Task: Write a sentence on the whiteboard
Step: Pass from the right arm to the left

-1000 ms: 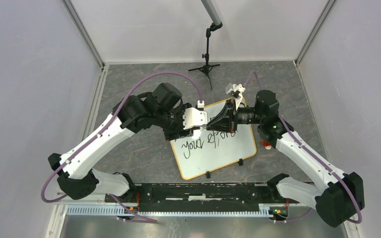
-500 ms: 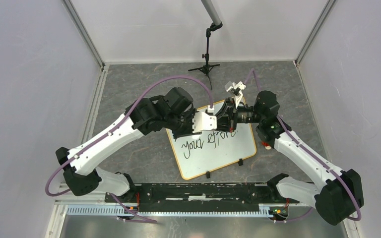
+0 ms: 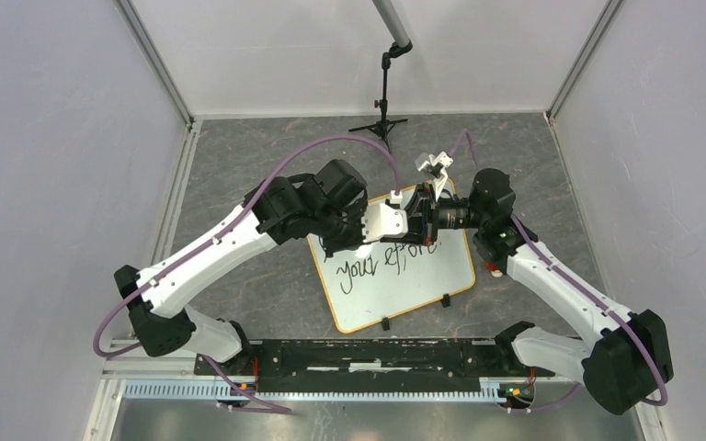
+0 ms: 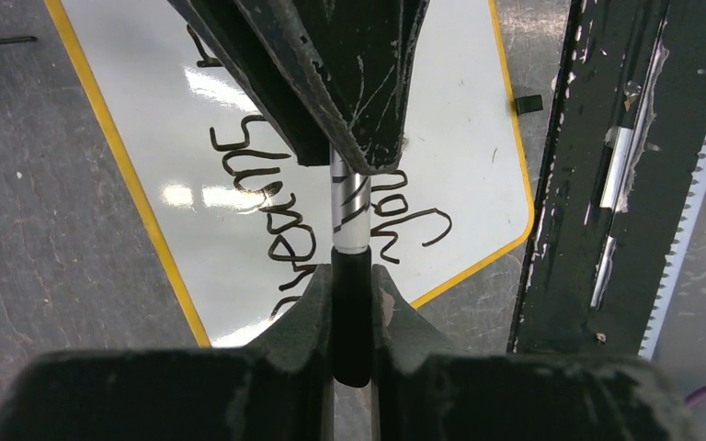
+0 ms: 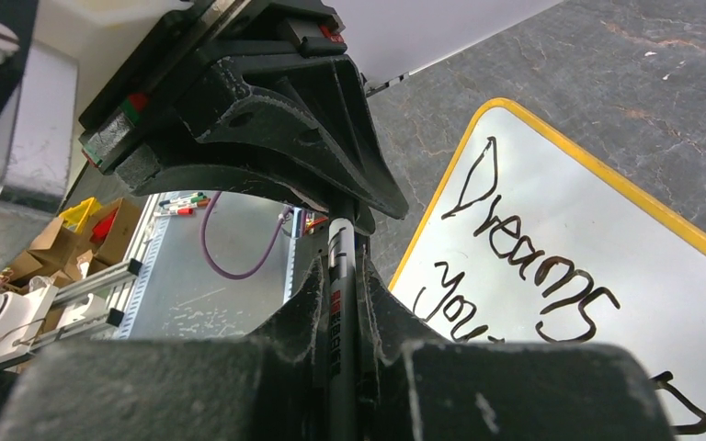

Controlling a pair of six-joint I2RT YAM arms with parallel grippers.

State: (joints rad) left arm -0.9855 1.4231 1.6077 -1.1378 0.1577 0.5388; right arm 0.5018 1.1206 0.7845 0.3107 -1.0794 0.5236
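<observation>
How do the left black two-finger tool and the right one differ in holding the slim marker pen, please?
The left black two-finger tool clamps the slim silver-and-black marker pen by its black end; the right black two-finger tool clamps its other end. The left tool reaches in from the left, the right tool from the right. Both are shut on that one pen above the white yellow-rimmed whiteboard.

The whiteboard (image 5: 643, 276) reads "Dreams" above "your effort".
</observation>
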